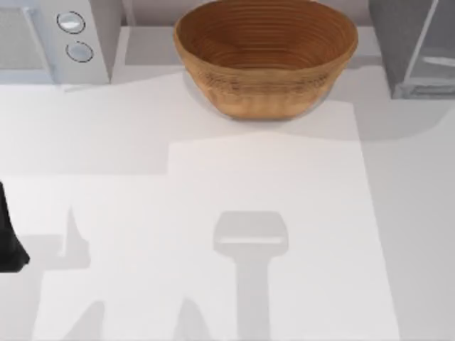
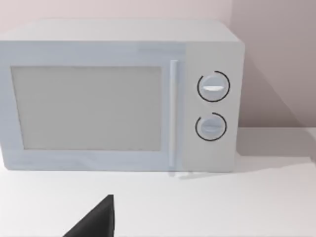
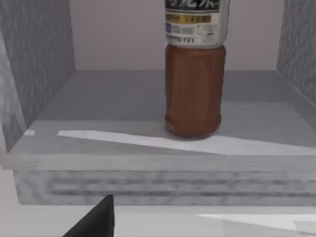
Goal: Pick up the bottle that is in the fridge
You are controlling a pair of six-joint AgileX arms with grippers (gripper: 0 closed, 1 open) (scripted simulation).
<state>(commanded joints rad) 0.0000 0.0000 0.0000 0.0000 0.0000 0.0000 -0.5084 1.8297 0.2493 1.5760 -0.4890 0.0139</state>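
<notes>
Right gripper (image 3: 94,219) — grip state unclear, perhaps open — faces the fridge (image 3: 44,64), the bottle (image 3: 195,94) upright inside.

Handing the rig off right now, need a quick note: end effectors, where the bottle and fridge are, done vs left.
Left end effector: parked at the table's left edge, facing the white two-knob microwave.
Right end effector: in front of the open dark-grey speckled fridge, low, short of the shelf.
Reddish-brown bottle with a whitish label: upright on the fridge floor, untouched.
Big brown woven bowl: at the back of the table, centre.
Done: door open, right arm lined up.
Left: reach in, grip the bottle, lift it out.
</notes>
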